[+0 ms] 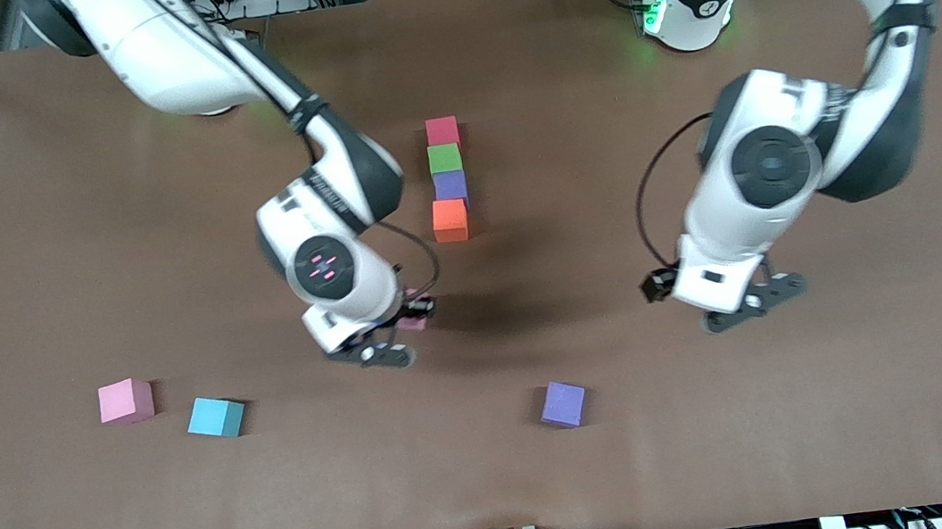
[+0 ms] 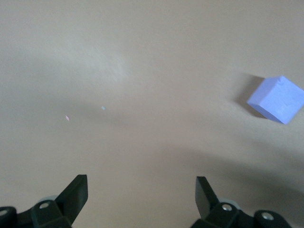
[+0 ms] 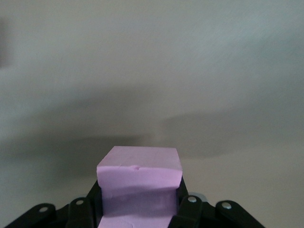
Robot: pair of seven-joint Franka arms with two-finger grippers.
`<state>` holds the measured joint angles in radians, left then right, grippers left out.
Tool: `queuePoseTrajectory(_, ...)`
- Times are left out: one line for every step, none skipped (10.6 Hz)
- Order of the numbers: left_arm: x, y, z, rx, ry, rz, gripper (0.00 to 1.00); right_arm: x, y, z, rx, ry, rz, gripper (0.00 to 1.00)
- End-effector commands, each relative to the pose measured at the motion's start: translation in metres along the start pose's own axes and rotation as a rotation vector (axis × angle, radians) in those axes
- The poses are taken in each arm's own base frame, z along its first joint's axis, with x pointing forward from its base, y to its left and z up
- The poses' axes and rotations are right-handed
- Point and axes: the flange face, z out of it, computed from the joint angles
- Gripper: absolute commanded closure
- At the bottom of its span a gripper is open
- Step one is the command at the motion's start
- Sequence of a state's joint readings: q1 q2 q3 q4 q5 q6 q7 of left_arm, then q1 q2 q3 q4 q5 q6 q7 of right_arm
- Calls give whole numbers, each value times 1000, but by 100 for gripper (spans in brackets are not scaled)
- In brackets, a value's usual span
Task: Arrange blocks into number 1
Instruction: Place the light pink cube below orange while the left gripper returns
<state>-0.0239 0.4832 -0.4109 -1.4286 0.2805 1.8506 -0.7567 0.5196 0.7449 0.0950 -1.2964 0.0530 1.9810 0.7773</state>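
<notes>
Brown matte covering is lying across the whole surface [image 1: 25, 220]. Toward the right arm's end, near the front camera, a loose pink foam cube [image 1: 125, 400] and a light blue foam cube [image 1: 217, 417] are sitting just beside each other, not yet placed. The right gripper [image 1: 394, 332] is hanging over bare surface with its fingers [image 3: 187, 209] closing on another pink foam cube [image 3: 139, 187]. At the middle, farther from the front camera, a straight column of four touching foam cubes is standing done: red [image 1: 443, 131], green [image 1: 444, 158], purple [image 1: 450, 184], orange [image 1: 449, 219]. A second purple foam cube [image 1: 563, 403] is waiting loose, nearer the front camera. The left gripper [image 1: 754, 302] is idling over bare surface, fingers [image 2: 76, 192] spread wide and holding nothing. The numeral looks roughly half built, with four cubes left to join.
</notes>
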Motion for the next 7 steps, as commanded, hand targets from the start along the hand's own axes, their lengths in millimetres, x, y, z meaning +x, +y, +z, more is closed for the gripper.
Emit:
queuePoseTrajectory(13, -57, -29, 44, -14, 17, 0, -33, -18, 17, -12, -11, -23, 100)
queuePoseTrajectory(10, -73, -40, 65, -41, 39, 0, -47, -27, 25, -26, -18, -48, 100)
queuePoseTrajectory(5, -99, -50, 99, -35, 35, 0, -64, -35, 35, -39, -23, -74, 100)
queuePoseTrajectory(-8, -118, -59, 78, -61, 46, 0, -79, -42, 46, -51, -28, -96, 100)
queuePoseTrajectory(-12, -151, -70, 59, -68, 100, 0, -90, -45, 57, -60, -27, -113, 100)
queuePoseTrajectory(-22, -169, -80, 43, -69, 175, 0, -97, -46, 65, -55, -19, -124, 100)
queuePoseTrajectory(-29, -184, -91, 36, -58, 190, 0, -101, -46, 72, -43, -7, -129, 100)
